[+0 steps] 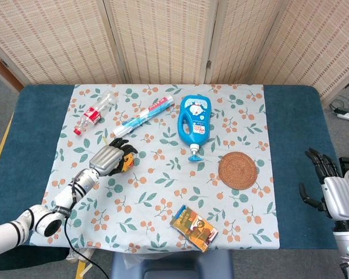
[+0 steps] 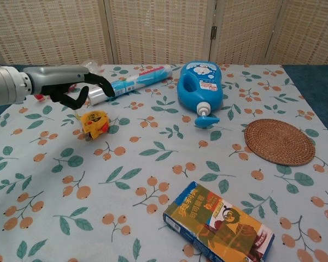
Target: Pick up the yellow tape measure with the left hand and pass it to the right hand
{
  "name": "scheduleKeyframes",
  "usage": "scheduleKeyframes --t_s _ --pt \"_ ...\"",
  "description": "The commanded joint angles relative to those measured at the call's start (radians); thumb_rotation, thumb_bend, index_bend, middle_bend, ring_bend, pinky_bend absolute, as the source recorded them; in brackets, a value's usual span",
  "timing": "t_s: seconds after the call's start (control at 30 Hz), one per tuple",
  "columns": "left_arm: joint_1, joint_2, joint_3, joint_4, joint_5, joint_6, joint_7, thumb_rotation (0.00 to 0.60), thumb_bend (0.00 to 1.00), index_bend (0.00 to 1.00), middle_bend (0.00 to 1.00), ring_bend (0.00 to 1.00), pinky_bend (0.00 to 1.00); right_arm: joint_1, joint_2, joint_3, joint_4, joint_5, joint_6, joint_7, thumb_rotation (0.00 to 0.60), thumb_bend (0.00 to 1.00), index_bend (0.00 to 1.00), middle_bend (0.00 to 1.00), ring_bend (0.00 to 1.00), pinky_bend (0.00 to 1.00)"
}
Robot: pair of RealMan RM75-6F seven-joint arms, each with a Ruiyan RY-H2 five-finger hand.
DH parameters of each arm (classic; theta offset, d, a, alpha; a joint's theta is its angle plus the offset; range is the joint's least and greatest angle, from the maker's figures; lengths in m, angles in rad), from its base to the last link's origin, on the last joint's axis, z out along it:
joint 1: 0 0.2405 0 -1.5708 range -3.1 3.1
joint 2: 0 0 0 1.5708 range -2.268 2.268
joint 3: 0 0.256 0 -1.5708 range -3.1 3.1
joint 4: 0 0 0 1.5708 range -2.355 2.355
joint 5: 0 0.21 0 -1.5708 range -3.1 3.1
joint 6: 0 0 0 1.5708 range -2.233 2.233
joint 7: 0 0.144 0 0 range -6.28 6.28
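I take the blue spray bottle (image 1: 193,124) lying in the middle of the flowered cloth (image 1: 163,197) as my reference. The yellow tape measure (image 2: 94,123) lies on the cloth to the left of that bottle and a little nearer me, just in front of the rolled blue-and-white tube (image 2: 128,84).

My left hand (image 2: 76,87) hangs over the tape measure with the fingers (image 2: 101,83) curved downward and apart, holding nothing. From the chest camera I see a gap between the fingertips and the yellow case, so it is above the thing and not touching it (from the head camera the hand covers most of the case and only a sliver of yellow shows at its right edge).

My right hand (image 1: 333,192) is far to the right of the bottle, off the cloth, over the right margin of the dark blue table (image 1: 294,116), fingers spread and pointing up, empty. The chest camera does not show it.

Also left of the bottle, beyond the tube, a clear plastic bottle (image 1: 93,113) with a red label lies on its side. A round woven coaster (image 2: 280,141) lies to the right of the spray bottle and nearer me. A colourful carton (image 2: 218,224) lies flat near the front edge of the cloth, in front of the bottle.
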Motion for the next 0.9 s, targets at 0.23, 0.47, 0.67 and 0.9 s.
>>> scheduleKeyframes --t_s 0.23,0.47,0.67,0.9 --pt "-0.077 -0.112 0.008 0.176 -0.093 -0.100 0.025 0.600 1.00 0.27 0.28 0.09 0.00 0.000 -0.006 0.002 0.006 0.010 -0.006 -0.003 0.600 0.54 0.09 0.06 0.08 0.00" --pt "-0.081 -0.145 0.014 0.251 -0.150 -0.118 0.041 0.600 1.00 0.27 0.30 0.10 0.00 -0.001 -0.008 0.002 0.007 0.013 -0.007 -0.011 0.600 0.54 0.09 0.06 0.08 0.00" --pt "-0.071 -0.133 0.028 0.253 -0.176 -0.124 0.050 0.600 1.00 0.27 0.34 0.13 0.00 -0.003 -0.011 0.003 0.004 0.014 -0.005 -0.016 0.600 0.54 0.09 0.06 0.08 0.00" --pt "-0.030 -0.087 0.050 0.204 -0.185 -0.098 0.038 0.600 1.00 0.27 0.43 0.20 0.00 -0.004 -0.013 0.004 0.002 0.011 0.000 -0.022 0.600 0.54 0.09 0.06 0.08 0.00"
